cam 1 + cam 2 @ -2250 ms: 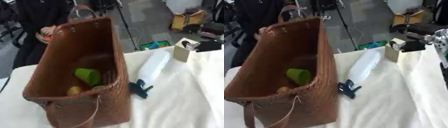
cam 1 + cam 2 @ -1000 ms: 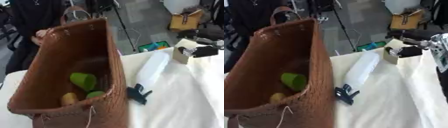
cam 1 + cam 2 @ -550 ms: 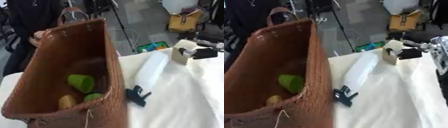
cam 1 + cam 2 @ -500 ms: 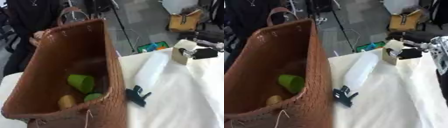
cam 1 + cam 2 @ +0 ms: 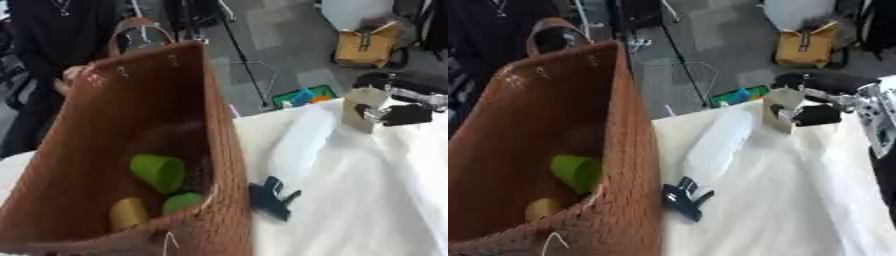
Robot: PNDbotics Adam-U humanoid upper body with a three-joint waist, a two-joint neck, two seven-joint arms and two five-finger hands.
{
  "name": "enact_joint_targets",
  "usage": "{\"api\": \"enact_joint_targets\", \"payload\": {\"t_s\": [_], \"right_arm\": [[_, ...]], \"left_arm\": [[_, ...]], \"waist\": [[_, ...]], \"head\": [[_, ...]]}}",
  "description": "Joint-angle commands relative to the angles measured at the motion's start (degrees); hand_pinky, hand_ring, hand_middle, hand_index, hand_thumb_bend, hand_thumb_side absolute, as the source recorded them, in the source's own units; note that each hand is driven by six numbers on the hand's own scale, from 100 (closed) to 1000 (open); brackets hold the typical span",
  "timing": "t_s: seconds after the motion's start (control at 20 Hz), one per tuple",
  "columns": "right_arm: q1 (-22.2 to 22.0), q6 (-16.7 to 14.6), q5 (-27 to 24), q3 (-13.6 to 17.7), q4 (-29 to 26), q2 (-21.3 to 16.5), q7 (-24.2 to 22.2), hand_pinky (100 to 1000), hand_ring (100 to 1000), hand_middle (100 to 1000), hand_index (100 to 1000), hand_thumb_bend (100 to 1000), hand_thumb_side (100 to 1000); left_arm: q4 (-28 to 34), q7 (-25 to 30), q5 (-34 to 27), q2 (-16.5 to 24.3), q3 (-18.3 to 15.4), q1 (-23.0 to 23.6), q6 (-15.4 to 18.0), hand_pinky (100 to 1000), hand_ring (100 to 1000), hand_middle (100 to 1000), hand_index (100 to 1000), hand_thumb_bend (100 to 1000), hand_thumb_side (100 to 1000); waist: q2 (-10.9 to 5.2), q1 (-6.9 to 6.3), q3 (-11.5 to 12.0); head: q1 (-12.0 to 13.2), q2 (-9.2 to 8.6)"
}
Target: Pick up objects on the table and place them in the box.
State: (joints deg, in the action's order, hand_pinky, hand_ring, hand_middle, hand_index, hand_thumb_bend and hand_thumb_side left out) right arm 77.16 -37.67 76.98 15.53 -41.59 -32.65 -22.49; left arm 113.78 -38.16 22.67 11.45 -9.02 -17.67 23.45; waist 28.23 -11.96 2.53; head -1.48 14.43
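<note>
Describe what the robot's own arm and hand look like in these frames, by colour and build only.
Only the right hand shows, at the right edge: black fingers with silver metal at the joints behind them. In the right eye view a silver-grey segment with dark spots or holes runs down the right edge behind it. No cables or readable markings can be made out. The left hand is in neither view.

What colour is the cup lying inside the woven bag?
Bright green; the cup shows best in the left eye view, down inside the brown woven bag.
</note>
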Motion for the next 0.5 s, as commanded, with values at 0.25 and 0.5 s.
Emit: {"api": "enact_joint_targets", "payload": {"t_s": [0.25,0.5], "right_arm": [[1.46,-0.06,-3.32,0.30,-1.42,-1.44,-4.17,907,970,987,1000,223,956],[1.33,0.49,-5.51,0.12,-1.89,-1.53,-6.71,909,968,991,1000,226,956]], "left_arm": [[0.81,-0.25,0.21,0.58,-0.23,-0.56,0.13,668,716,828,722,100,748],[0.81,-0.27,0.18,0.48,-0.20,-0.63,0.16,669,716,829,721,100,746]], "waist": [[-0.63,0.29,0.13],[-0.33,0.14,0.22]], "head": [[-0.45,-1.58],[-0.48,-2.08]]}}
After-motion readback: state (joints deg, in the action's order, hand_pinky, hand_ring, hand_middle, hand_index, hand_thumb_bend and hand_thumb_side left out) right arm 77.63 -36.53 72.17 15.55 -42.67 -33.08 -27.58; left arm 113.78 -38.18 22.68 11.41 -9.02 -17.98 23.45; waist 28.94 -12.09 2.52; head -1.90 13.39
